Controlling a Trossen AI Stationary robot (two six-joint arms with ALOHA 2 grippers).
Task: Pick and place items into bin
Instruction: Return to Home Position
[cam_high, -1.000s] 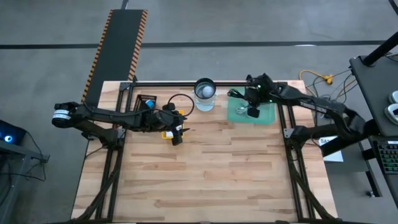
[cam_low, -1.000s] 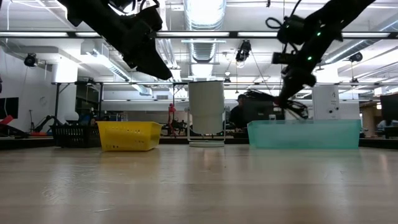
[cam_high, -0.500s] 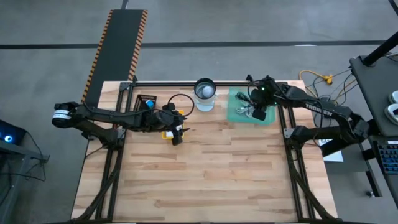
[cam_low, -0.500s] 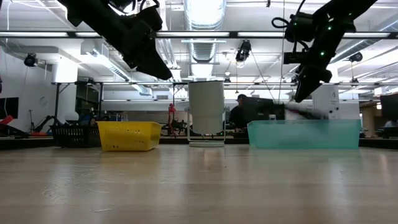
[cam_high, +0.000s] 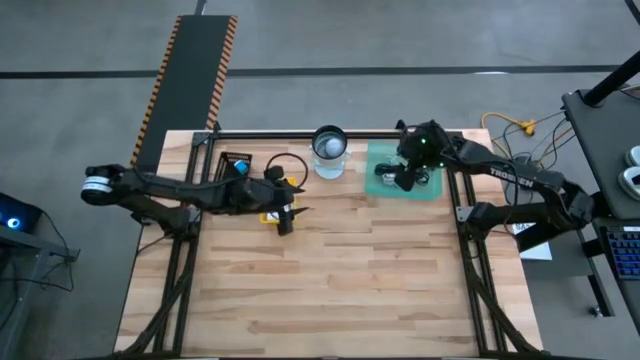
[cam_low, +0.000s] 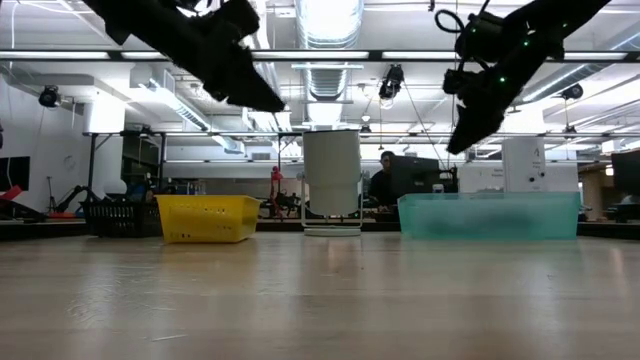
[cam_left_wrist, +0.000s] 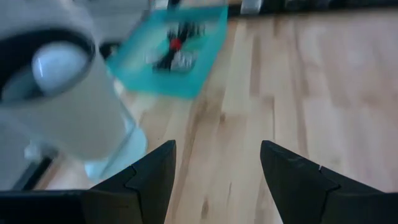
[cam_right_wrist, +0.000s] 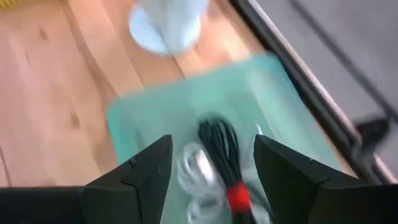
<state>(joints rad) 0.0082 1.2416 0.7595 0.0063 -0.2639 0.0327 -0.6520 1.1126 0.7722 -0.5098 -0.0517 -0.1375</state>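
The teal bin (cam_high: 378, 185) stands at the table's far right and also shows in the low view (cam_low: 490, 215). Inside it lie a black cable coil with a red tie (cam_right_wrist: 224, 155) and white cables (cam_right_wrist: 194, 167). My right gripper (cam_high: 405, 178) hangs open above the bin with nothing between its fingers (cam_right_wrist: 211, 186). My left gripper (cam_high: 285, 215) is open and empty (cam_left_wrist: 217, 180), held over a small yellow bin (cam_low: 207, 218) left of the table's middle.
A white cup (cam_high: 330, 150) stands at the far edge between the two bins. A dark square object (cam_high: 237, 163) lies at the far left. The near half of the wooden table (cam_high: 330, 290) is bare.
My right gripper has opened and let go of the black cable coil, which has dropped into the teal bin. The gripper has then risen a little above the bin. My left gripper has tipped up slightly.
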